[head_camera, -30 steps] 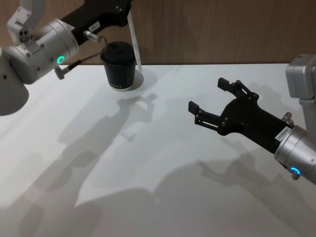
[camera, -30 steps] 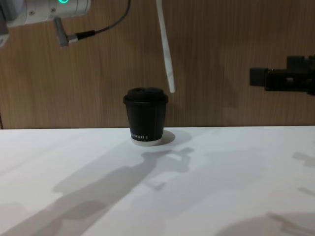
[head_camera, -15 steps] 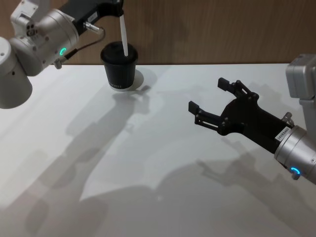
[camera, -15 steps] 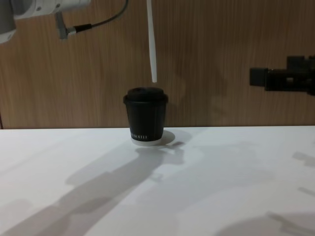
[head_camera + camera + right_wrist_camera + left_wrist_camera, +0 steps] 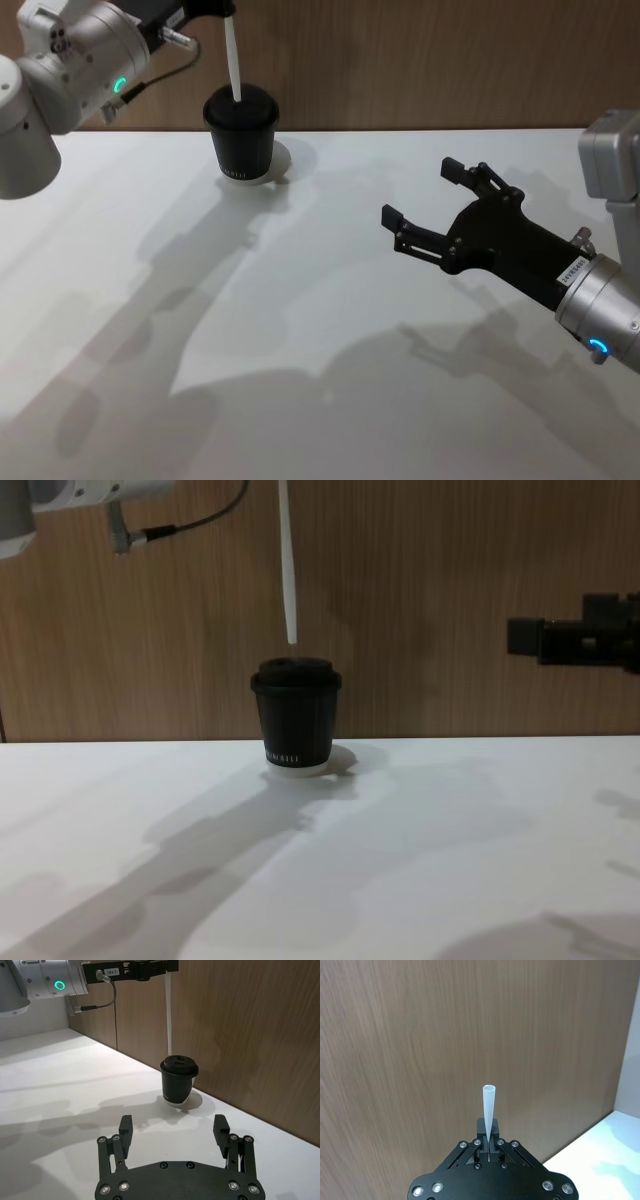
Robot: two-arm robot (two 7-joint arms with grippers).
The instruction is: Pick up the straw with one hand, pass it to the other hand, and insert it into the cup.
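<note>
- A long, thin, straight white straw hangs almost upright left of centre, leaning slightly. Its upper part is pinched between the closed-in fingers of the left gripper, a long black gripper on a fat silver wrist with a green ring light.
- The straw's lower tip sits just above the domed lid of the small black paper cup, with a sliver of gap between them.
- The cup stands upright on the white worktop, close to the brown wooden wall.
- The black, blocky right gripper hovers over the near right, well apart from the cup, fingers spread wide and holding nothing.
</note>
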